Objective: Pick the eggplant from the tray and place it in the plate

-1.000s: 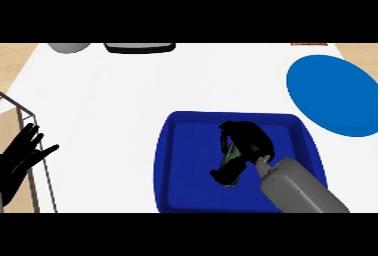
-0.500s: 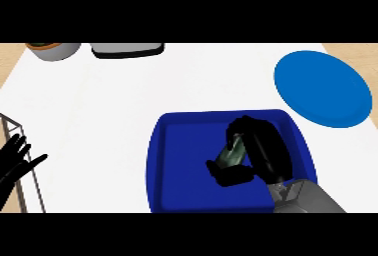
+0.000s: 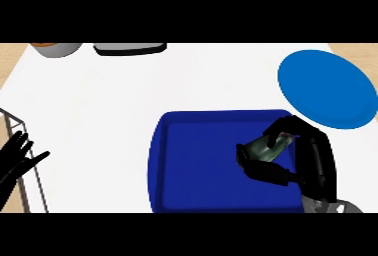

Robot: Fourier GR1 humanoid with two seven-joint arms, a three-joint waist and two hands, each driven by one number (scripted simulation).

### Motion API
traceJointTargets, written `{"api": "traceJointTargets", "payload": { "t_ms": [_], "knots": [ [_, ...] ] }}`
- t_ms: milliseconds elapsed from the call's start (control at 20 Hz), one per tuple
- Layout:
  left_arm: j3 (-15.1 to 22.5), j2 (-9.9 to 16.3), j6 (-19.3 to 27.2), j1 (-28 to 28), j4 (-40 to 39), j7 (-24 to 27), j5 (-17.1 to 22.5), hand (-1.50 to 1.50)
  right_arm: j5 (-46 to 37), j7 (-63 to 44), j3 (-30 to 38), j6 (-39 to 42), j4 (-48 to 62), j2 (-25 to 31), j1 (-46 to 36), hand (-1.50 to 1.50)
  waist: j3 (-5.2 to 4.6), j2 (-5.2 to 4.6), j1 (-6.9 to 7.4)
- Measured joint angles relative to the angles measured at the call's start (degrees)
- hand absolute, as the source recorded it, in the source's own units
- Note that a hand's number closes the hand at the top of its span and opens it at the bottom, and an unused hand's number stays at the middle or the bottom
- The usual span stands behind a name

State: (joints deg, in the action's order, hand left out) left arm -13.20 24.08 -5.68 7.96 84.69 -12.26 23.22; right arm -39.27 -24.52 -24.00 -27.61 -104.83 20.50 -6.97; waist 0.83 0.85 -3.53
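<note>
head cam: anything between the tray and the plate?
Nothing. In the head view the tray and the plate have only a thin strip of bare white counter between them.

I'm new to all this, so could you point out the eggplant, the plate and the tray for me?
eggplant (image 3: 263, 146): head view, on its pale green body showing between the fingers.
plate (image 3: 325, 89): head view, on its bare blue middle.
tray (image 3: 199, 165): head view, on its bare blue floor.

Since a second ago my right robot hand has curled tighter round the eggplant, which now tilts between fingers and thumb near the tray's right side, closer to the plate.
</note>
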Motion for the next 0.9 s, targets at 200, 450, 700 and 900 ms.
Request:
{"api": "traceJointTargets", "payload": {
  "t_ms": [200, 450, 700, 900],
  "knots": [
    [0.5, -0.1, 0.0, -1.1, -0.3, -0.3, -0.5, 0.00, 6.2, 3.4, 6.0, -3.1, 0.2, 0.5, 1.3, 1.50, 0.09, -0.38, 0.92],
    [1.2, -0.2, 0.0, -2.5, -0.8, -0.7, -0.9, 0.00, 11.9, 9.9, 13.6, -5.4, 4.9, 2.8, 1.4, 1.50, 0.11, -0.61, 2.10],
    [1.8, -0.3, -0.1, -3.7, -1.2, -0.9, -1.3, 0.00, 16.6, 16.3, 21.5, -7.4, 13.6, 5.0, -1.7, 1.50, 0.19, -0.91, 3.03],
    [2.4, -0.3, -0.2, -4.8, -1.4, -1.2, -1.5, 0.00, 20.6, 21.6, 26.8, -7.1, 22.0, 6.8, -5.7, 1.50, 0.11, -1.23, 4.05]
  ]
}}
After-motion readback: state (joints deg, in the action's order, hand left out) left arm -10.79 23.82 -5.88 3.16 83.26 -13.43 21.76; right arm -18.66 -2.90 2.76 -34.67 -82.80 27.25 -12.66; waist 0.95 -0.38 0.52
